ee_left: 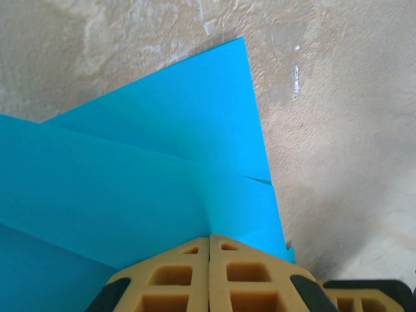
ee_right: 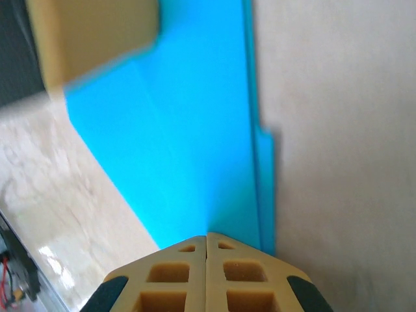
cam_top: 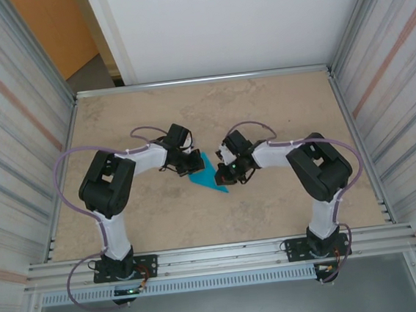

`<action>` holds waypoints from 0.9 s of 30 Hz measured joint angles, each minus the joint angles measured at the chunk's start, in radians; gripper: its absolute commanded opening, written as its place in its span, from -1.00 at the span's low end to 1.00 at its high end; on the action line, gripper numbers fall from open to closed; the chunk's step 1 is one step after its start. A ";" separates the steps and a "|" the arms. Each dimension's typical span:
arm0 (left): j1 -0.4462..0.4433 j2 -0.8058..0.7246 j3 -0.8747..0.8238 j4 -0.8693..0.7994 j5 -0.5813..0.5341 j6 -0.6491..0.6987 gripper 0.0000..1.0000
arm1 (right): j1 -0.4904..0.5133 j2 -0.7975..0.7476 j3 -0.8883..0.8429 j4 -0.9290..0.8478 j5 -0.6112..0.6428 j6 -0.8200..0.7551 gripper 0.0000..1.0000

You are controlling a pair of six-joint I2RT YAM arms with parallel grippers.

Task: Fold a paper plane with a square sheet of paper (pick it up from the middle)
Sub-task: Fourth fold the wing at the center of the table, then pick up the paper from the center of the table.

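Near the worktop middle, thin floppy paper is pinched by left gripper and right gripper; layered folds are best gripped, imo.

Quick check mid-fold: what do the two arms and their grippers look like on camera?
The left arm and right arm have black joint housings and white links, with lilac cables looping beside them. The left gripper and right gripper have tan fingers with rectangular pockets and black trim at the sides.
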 measured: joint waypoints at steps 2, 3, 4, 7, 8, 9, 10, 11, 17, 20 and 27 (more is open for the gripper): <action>0.000 0.001 0.001 0.000 0.000 0.000 -0.84 | 0.000 -0.045 -0.049 -0.014 0.004 -0.006 -0.88; 0.000 0.002 0.002 -0.002 0.001 0.000 -0.83 | 0.000 -0.065 -0.071 -0.019 0.006 -0.008 -0.87; 0.000 0.002 0.003 -0.004 0.001 0.000 -0.84 | -0.003 -0.083 -0.089 -0.029 0.006 -0.009 -0.87; 0.000 0.003 0.005 -0.007 0.001 0.000 -0.83 | -0.011 -0.121 -0.138 -0.036 0.005 -0.010 -0.87; 0.000 0.003 0.005 -0.007 0.002 0.000 -0.84 | -0.014 -0.127 -0.149 -0.033 0.003 -0.010 -0.87; 0.000 0.003 0.005 -0.007 0.002 0.000 -0.83 | -0.018 -0.134 -0.158 -0.028 0.000 -0.010 -0.87; 0.000 0.003 0.005 -0.007 0.002 0.000 -0.84 | -0.021 -0.140 -0.166 -0.026 -0.001 -0.010 -0.87; 0.000 0.003 0.005 -0.007 0.003 0.000 -0.83 | -0.024 -0.146 -0.172 -0.025 -0.002 -0.010 -0.85; 0.001 0.002 0.005 -0.003 0.014 0.000 -0.78 | -0.037 -0.219 -0.195 -0.029 0.003 0.010 -0.57; 0.001 -0.011 0.004 -0.002 0.016 -0.008 -0.69 | -0.038 -0.262 -0.186 0.006 0.012 0.028 -0.36; 0.016 -0.199 -0.077 0.088 0.015 -0.060 -0.42 | -0.044 -0.253 -0.120 0.100 0.062 0.054 -0.13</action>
